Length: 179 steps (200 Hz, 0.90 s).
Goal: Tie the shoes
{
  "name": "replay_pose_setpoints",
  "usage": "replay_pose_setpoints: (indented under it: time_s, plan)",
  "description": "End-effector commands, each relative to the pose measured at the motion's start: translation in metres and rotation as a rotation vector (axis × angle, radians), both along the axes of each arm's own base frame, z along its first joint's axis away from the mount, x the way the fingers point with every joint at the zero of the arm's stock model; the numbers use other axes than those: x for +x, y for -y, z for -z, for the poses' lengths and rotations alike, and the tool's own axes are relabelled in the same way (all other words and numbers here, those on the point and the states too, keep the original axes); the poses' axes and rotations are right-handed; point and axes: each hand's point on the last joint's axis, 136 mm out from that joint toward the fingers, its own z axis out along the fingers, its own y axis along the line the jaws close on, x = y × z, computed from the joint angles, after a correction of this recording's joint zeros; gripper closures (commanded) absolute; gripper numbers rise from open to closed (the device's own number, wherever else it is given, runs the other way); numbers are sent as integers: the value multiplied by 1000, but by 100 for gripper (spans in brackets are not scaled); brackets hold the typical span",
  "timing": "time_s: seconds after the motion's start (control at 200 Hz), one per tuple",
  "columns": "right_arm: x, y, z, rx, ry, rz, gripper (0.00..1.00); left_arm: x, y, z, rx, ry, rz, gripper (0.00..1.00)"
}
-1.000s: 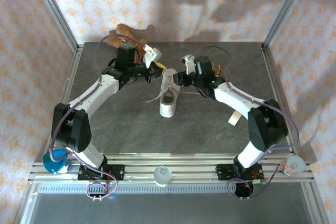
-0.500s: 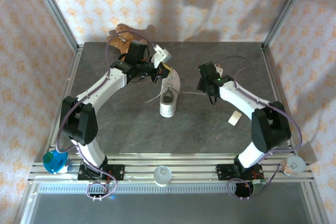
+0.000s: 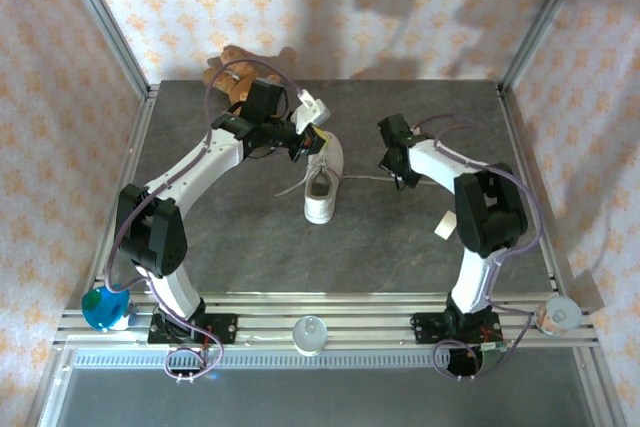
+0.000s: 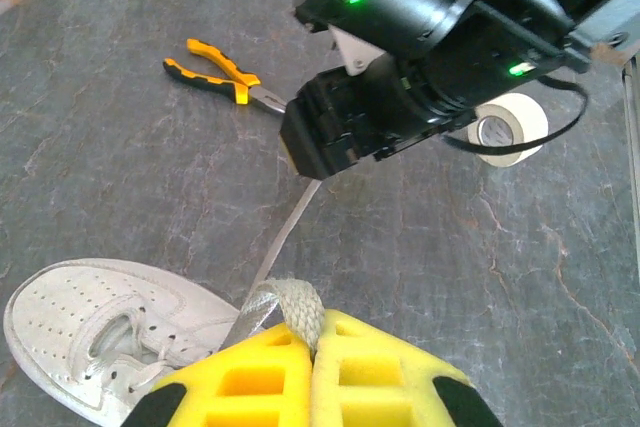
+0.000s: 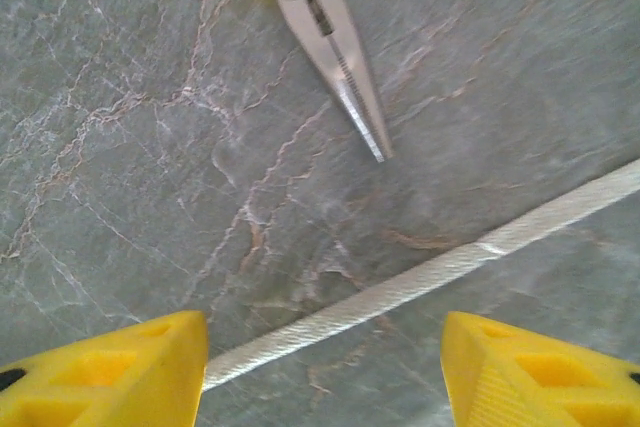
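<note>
Left gripper [image 4: 312, 332], with its yellow plastic fingers pressed together, pinches a fold of the flat white woven lace [image 4: 285, 242] just above the small white perforated low-top sneaker [image 4: 90, 317]. The sneaker lies mid-table on the dark grey stone-patterned table [image 3: 250, 237], toe towards the far edge. From the side of the sneaker a strand runs off along the surface towards the right arm.

Right gripper [image 5: 320, 357] hangs spread wide over that strand [image 5: 450, 262], one finger on each side and nothing held. The steel nose of the yellow-handled pliers [image 5: 330, 47] lies just beyond.

Judging by this, the knot is not yet formed and the step in hand is catching the free end. The next move calls for the right gripper to drop straight onto the lace and close on it, clear of the pliers, while the left keeps tension without dragging the sneaker.
</note>
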Motion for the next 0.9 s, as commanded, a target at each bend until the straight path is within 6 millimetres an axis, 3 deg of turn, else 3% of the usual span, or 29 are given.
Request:
replay_pose_setpoints:
  time_s: [0.0,0.155,0.315,0.38,0.475,0.53,0.606,0.686,0.891]
  plan:
    - [5,-13,13,58,-30,49,38,1,4,-4,2,13,20,100]
    - [3,-23,25,46,-58,40,38,1,3,-3,15,18,24,100]
    - [-6,-21,47,32,-131,44,42,0,2,-3,33,22,32,100]
    - [-10,-23,56,44,-169,27,57,-1,1,-2,40,21,36,100]
    - [-15,-24,58,59,-176,7,90,-3,0,-2,48,20,41,100]
    - [-18,-23,53,63,-152,-7,100,-5,0,-1,51,18,45,100]
    - [-18,-17,36,49,-106,-27,100,-8,-1,-2,53,21,51,100]
    - [-10,-14,4,22,-37,-59,100,-11,-2,-2,54,33,60,100]
    - [44,-28,-95,4,170,-155,100,-18,-2,-4,33,63,78,100]
